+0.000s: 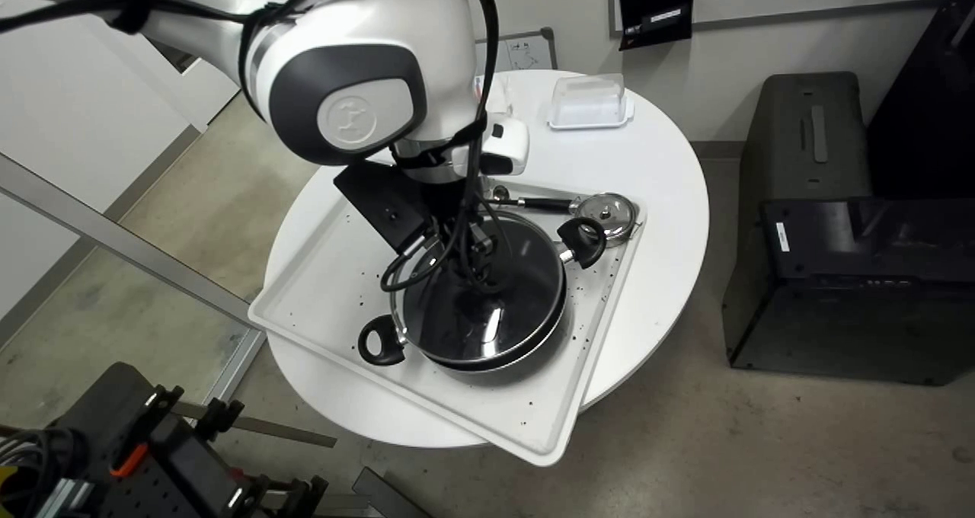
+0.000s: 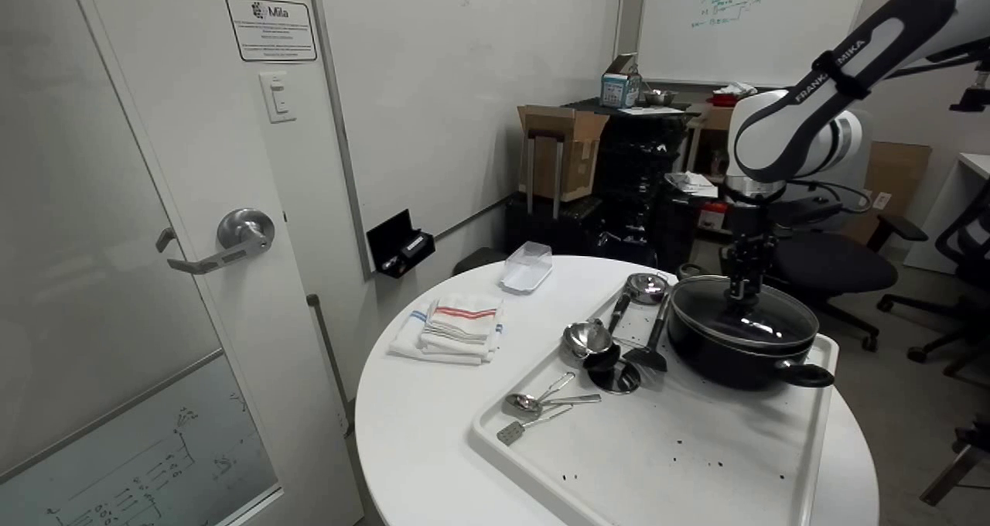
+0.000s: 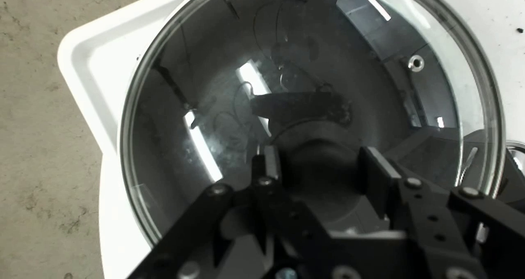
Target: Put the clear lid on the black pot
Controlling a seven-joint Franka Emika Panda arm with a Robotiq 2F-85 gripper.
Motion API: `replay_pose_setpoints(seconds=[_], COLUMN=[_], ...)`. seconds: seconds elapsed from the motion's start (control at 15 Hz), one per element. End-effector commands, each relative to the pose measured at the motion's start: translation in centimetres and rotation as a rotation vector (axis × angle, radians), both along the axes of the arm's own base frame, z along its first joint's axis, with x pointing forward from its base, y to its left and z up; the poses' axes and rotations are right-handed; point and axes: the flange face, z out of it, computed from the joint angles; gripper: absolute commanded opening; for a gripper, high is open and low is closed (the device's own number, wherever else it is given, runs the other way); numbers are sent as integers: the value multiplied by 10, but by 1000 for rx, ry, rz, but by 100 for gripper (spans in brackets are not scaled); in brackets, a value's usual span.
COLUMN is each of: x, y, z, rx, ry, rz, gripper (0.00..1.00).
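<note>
The clear lid (image 1: 525, 297) is over the black pot (image 2: 719, 363), which stands on a white tray; the lid also shows in an exterior view (image 2: 777, 323). In the wrist view the lid (image 3: 348, 57) fills most of the picture, and white tray shows through its glass on the right, so it sits off-centre past the pot's edge there. I cannot tell whether its rim rests on the pot or hangs just above. My gripper (image 3: 320, 164) points down at the lid's centre, its fingers on both sides of the dark knob and seemingly pressed on it. It also shows in both exterior views (image 1: 478, 251) (image 2: 744, 294).
The white tray (image 2: 696, 433) holds ladles, a spatula (image 2: 648, 356) and small metal utensils (image 2: 526, 404) beside the pot. The pot's black handles stick out, one at the tray's side (image 2: 804, 374). Folded towels (image 2: 456, 326) and a clear-covered dish (image 2: 527, 267) are on the round table.
</note>
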Motion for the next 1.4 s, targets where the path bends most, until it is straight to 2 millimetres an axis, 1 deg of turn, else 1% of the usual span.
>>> replay_pose_setpoints(seconds=[0.0,0.67,1.33], x=[-5,-9,-7], y=[-5,-15,-18], z=[14,9,7], rx=[7,-3,-7], ry=[-4,2,-2], rz=[28,59,53], gripper=[26,26,26])
